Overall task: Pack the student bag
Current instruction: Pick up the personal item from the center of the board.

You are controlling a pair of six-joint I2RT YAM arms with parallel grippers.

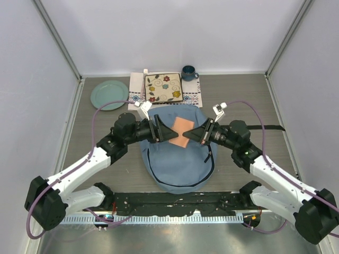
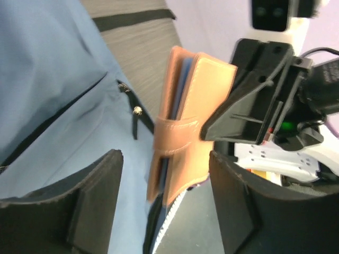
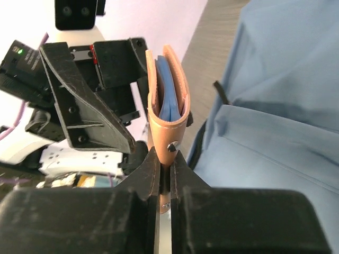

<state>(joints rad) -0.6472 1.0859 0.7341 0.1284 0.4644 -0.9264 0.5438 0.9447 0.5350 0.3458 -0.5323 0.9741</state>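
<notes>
Notebook (image 2: 185,106) btm is inside left wrist frame, blurring. Right fingers (image 3: 140,182) are hiding its edge; bag (image 3: 286,106) is getting cropped.

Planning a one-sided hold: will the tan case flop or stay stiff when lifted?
Probably stiff and light: the tan case stands upright though the right gripper pinches only its edge. Its strap should keep it closed.

Green plate (image 1: 109,94), patterned tray (image 1: 163,87), blue mug (image 1: 188,72)
</notes>
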